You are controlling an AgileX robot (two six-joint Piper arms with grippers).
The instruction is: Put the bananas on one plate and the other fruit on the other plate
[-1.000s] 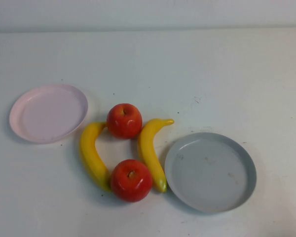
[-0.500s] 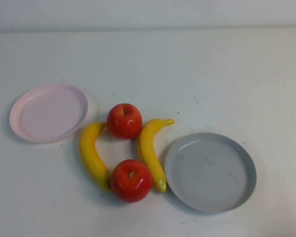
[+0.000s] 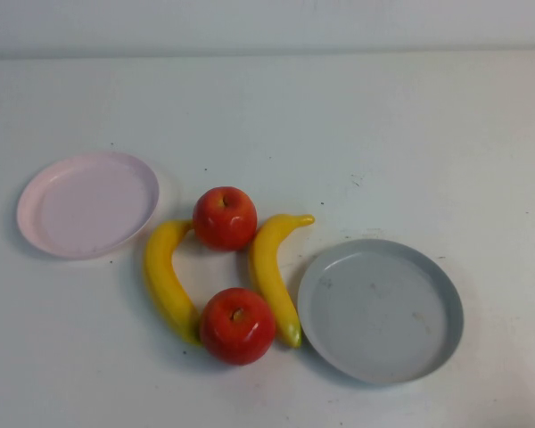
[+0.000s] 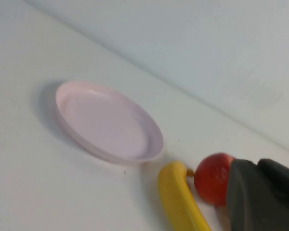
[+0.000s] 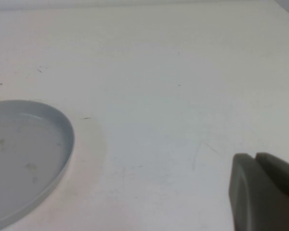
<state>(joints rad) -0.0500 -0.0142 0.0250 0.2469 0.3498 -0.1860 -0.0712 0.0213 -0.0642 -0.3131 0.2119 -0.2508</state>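
Jaws: shut on both arms. The left gripper (image 4: 262,195) is only showing as a dark block at the edge of its wrist view, the right gripper (image 5: 265,190) likewise, and neither is appearing in the high view, so both are sitting back off the work area and gripping nothing visible.

Nothing is sorted yet. The bananas, left one (image 3: 167,280) and right one (image 3: 274,272), are lying on the table (image 3: 383,134) mid-scene, both bowing to the left. The apples are sitting between them: far apple (image 3: 225,218) at the top ends, near apple (image 3: 237,325) at the bottom ends, each touching or nearly touching both bananas.

The pink plate (image 3: 37,234) is sitting empty to the left, just beside the left banana's top end. The grey plate (image 3: 446,308) is sitting empty to the right, its rim just beside the right banana.

All four placements are remaining, as I'm judging it.
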